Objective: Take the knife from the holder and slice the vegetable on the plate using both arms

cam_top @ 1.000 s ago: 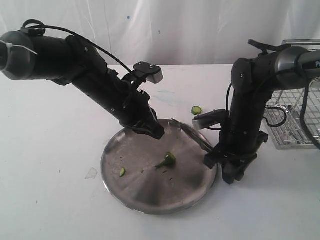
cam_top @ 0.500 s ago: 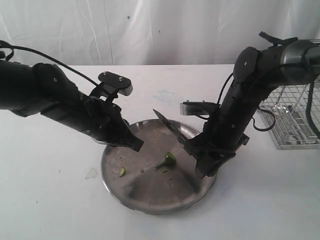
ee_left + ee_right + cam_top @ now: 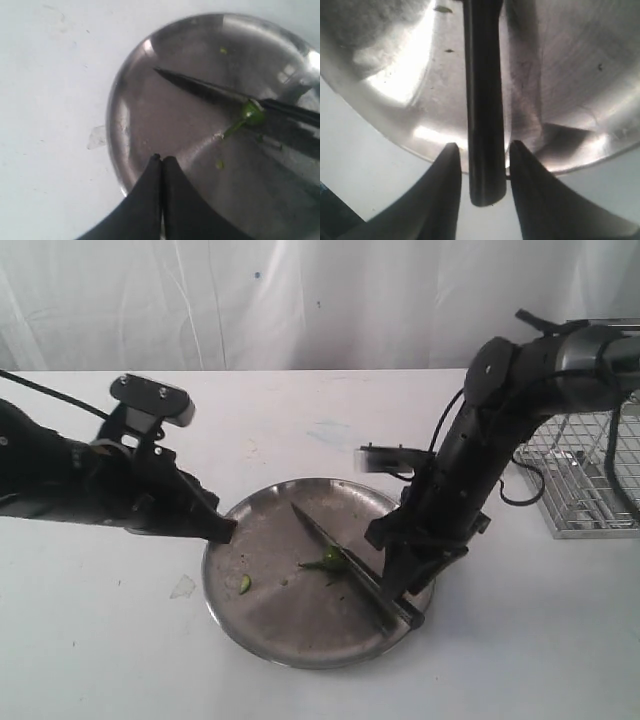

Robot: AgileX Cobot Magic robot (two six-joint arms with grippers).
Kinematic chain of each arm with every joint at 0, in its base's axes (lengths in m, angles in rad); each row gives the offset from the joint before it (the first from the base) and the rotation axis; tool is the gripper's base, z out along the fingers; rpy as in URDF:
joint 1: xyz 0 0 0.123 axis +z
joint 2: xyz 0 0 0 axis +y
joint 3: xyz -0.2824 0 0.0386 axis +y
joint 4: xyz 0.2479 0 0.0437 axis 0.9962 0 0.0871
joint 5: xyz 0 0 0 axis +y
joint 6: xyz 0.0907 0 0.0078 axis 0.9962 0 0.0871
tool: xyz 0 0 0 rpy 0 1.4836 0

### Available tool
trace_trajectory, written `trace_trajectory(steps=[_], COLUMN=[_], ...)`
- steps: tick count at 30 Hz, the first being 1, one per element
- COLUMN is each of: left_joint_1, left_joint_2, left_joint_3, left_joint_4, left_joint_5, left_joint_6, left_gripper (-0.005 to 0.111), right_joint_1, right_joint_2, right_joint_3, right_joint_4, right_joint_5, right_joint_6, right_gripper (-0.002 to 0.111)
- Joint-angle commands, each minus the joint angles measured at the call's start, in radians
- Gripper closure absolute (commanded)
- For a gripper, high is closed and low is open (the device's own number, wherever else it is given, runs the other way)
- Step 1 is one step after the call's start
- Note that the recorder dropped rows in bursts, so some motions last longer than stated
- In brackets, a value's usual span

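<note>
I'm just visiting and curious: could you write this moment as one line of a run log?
right gripper: part open around knife | blade on vegetable in plate | left gripper: shut, empty, at plate rim | holder: right of plate

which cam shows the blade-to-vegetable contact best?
Left wrist view: the knife blade lies across the plate with the vegetable right at its edge. Exterior shows the same, smaller. Right wrist shows only the handle between the right gripper fingers; no vegetable.
</note>
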Motion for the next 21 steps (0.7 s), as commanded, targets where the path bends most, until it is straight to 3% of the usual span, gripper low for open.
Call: trace_trajectory(steps=[1,3,6,8,11,14,18,21], left_joint_1=[0.08,0.166,0.368,0.53,0.668,0.682,0.594,0.548], left_joint_2=[-0.147,-0.192,-0.212,-0.214,-0.282,-0.436,-0.703,-0.923], left_joint_3=[0.015,0.015,0.014,0.021,0.099,0.217,0.351,0.408], left_joint_4=[-0.016,-0.016,-0.013,0.0,-0.062,-0.068,-0.077,-0.062], left_joint_5=[0.007,0.035,0.216,0.34,0.285,0.155,0.005,-0.051], left_joint_6=[0.021,0.03,-0.012,-0.034,-0.122,-0.118,-0.116,-0.085], left_gripper=[0.107,0.107,0.107,0.107,0.107,0.107,0.107,0.107], right_joint_1=[-0.021,-0.039,-0.07,-0.093,-0.117,-0.153,-0.195,-0.199], right_joint_2=[-0.123,-0.198,-0.316,-0.426,-0.615,-0.822,-1.114,-1.337], right_joint_3=[-0.035,-0.032,0.001,0.059,0.188,0.357,0.602,0.782], right_joint_4=[-0.042,-0.116,-0.224,-0.226,-0.237,-0.333,-0.523,-0.573], right_joint_5=[-0.017,-0.103,-0.215,-0.283,-0.449,-0.665,-0.959,-1.173], right_joint_6=[0.008,0.063,0.171,0.178,0.189,0.287,0.597,0.633], right_gripper=[0.079,0.085,0.106,0.108,0.108,0.108,0.108,0.108])
